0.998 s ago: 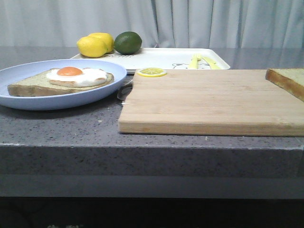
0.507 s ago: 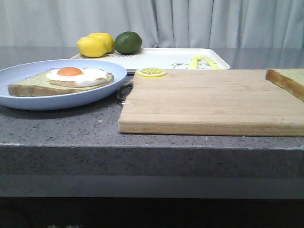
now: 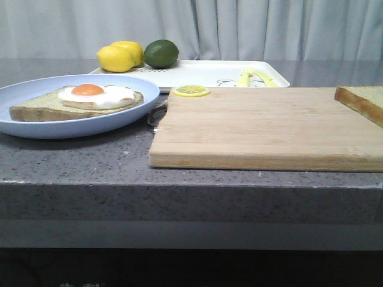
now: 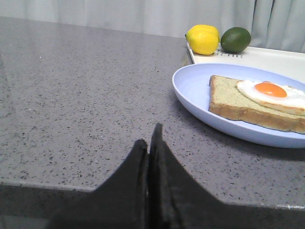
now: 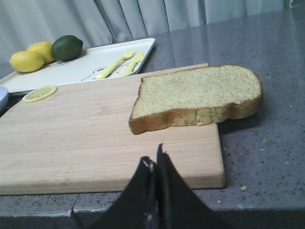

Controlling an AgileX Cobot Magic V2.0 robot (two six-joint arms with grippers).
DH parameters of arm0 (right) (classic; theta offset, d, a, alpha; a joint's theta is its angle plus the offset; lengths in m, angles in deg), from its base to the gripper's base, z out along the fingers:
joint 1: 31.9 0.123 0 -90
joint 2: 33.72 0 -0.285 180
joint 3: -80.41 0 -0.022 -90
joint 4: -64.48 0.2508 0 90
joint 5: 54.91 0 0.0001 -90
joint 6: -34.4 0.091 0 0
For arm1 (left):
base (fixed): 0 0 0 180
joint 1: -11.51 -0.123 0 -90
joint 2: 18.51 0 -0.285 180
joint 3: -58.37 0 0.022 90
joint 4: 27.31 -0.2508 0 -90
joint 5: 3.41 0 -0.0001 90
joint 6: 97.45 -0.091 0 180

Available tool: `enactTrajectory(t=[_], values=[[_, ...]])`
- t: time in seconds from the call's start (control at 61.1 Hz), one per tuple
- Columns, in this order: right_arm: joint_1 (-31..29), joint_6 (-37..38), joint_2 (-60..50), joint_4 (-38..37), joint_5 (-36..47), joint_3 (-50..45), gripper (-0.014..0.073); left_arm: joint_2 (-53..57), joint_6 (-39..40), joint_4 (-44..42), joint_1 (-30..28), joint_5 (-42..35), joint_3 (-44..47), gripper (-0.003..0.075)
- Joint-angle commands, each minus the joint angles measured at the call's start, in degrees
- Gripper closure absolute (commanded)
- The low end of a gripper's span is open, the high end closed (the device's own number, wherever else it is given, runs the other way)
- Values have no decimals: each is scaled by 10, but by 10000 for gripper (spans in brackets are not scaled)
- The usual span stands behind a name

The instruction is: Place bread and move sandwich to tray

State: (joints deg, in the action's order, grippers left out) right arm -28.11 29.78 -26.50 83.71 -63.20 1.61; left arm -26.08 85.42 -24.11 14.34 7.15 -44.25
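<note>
The plain bread [image 5: 198, 95] lies on the far right end of the cutting board [image 3: 263, 128], partly overhanging its edge; it shows at the frame edge in the front view [image 3: 362, 100]. The egg-topped toast [image 3: 78, 101] sits on the round blue plate [image 3: 128, 116] at the left, also in the left wrist view [image 4: 257, 98]. The white tray [image 3: 203, 73] stands behind the board. My left gripper [image 4: 150, 138] is shut and empty, near the counter's front edge, left of the plate. My right gripper [image 5: 153, 160] is shut and empty, at the board's near edge, short of the bread.
Two lemons [image 3: 119, 57] and a lime [image 3: 160, 53] sit at the tray's left end. A yellow fork and knife [image 3: 254, 78] lie on the tray. A lemon slice [image 3: 191, 91] lies on the board's back left corner. Grey curtains hang behind the counter.
</note>
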Motion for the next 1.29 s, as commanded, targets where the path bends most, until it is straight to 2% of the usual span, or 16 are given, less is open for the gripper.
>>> enactTrajectory(t=[0.0,0.196,0.262,0.442,0.621,0.801,0.965,1.03,1.112,1.161,1.21,1.276], values=[[-1,-1,-7,4,46,2,653,13,5,4,-1,-52,1,741],[-1,-1,-7,4,56,16,653,13,5,4,-1,-169,-2,741],[-1,-1,-7,3,50,39,653,13,5,4,-1,-183,-15,741],[-1,-3,3,-28,-6,131,653,-1,5,1,-1,-102,-106,741],[-1,-3,96,-38,-104,245,653,-106,5,-12,-1,-2,-220,741],[-1,-3,226,-37,-106,315,653,-243,5,-13,-1,2,-285,741],[-1,-3,282,-20,-88,326,634,-290,5,-13,-1,-6,-291,739],[-1,-3,285,-10,-83,326,563,-290,5,-13,-1,-13,-290,715],[-1,-3,285,-9,-77,326,396,-290,5,-13,-1,-19,-290,601],[-1,-3,285,-9,-76,326,263,-290,5,-13,-1,-20,-290,495],[-1,-3,285,-9,-77,326,106,-290,5,-13,-1,-20,-288,340],[-1,-3,286,-9,-77,326,-35,-291,5,-13,-1,-22,-283,174]])
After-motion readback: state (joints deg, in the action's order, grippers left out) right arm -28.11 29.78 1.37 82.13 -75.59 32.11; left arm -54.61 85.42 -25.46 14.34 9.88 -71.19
